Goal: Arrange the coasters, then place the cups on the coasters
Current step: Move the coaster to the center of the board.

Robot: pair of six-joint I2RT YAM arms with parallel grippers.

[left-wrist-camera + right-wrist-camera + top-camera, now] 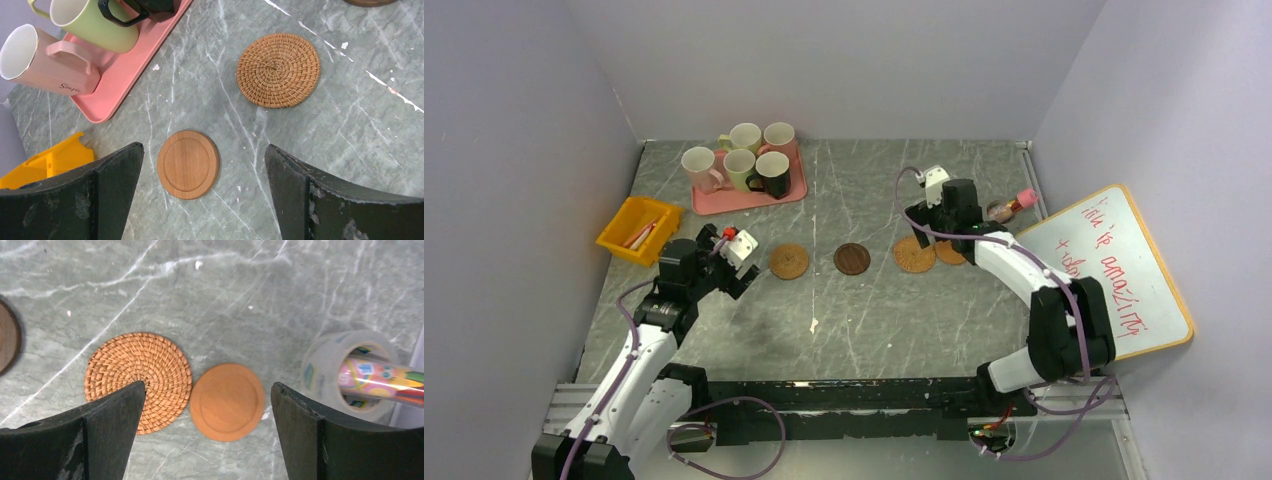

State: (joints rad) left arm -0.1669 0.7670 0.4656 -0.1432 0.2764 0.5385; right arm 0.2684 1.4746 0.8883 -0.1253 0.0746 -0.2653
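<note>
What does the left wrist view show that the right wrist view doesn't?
Only the left wrist view: a flat pink rectangular tray carrying a pink ceramic mug, a yellow-green mug and a black mug handle; a yellow plastic bin; a smooth round wooden coaster under the open left gripper; a woven rattan coaster.

Only the right wrist view: a second woven coaster beside a second smooth coaster under the open right gripper; a clear round container.

Both: the grey marble table and the edge of a dark brown coaster.
</note>
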